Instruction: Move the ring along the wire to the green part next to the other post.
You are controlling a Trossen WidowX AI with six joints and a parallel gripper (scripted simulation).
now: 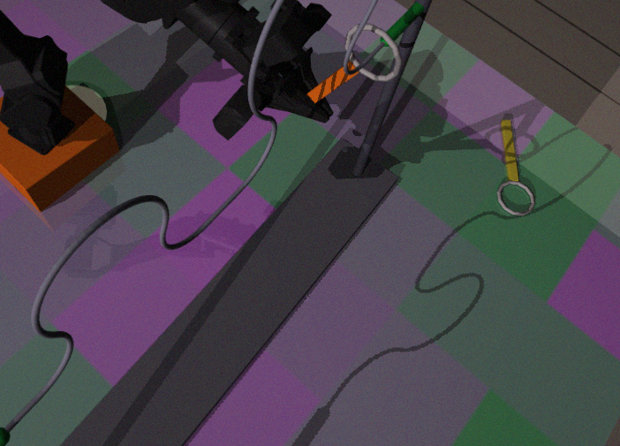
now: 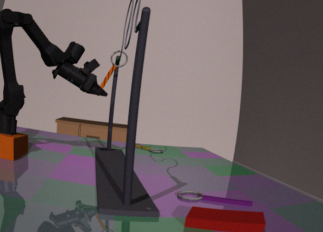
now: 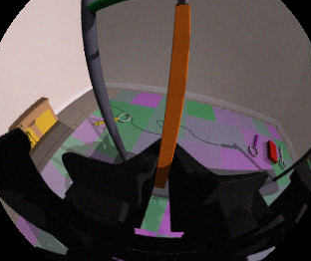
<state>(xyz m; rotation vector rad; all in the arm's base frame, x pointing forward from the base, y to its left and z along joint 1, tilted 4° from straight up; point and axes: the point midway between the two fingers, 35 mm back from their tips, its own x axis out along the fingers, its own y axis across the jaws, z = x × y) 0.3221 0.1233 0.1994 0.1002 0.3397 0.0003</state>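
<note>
At the far left of the top view an orange block (image 1: 56, 166) carries the dark arm's (image 2: 40, 44) foot on the chequered desk (image 1: 465, 311), and from it the arm reaches rightward and up. Its claw (image 1: 309, 104) is pressed onto the lower end of the orange handle (image 1: 333, 84), pinching it between the black fingers; in the wrist view the handle (image 3: 175, 91) rises straight out from between them. The handle slants up and to the right to the pale ring (image 1: 373, 51), which sits around the wire beside the farther post (image 1: 392, 73), at the green sleeve (image 1: 405, 21) that joins the wire to the post's top. From the exterior view the ring (image 2: 119, 58) hangs at the head of that thinner-looking post (image 2: 112, 103), with a spot of green showing inside it. Whether the ring touches the sleeve or the post cannot be told. The thin grey wire (image 1: 103, 218) snakes from the bottom left corner across the dark base plate's (image 1: 248, 285) left side and loops up over the claw towards the ring. Further right on the desk lies a spare ring with a yellow handle (image 1: 510, 154), well apart from the stand. In the exterior view, the nearer post (image 2: 134, 108) stands at the front of the plate, and to its right lie a purple-handled ring (image 2: 226, 200) and a red block (image 2: 224, 219).
</note>
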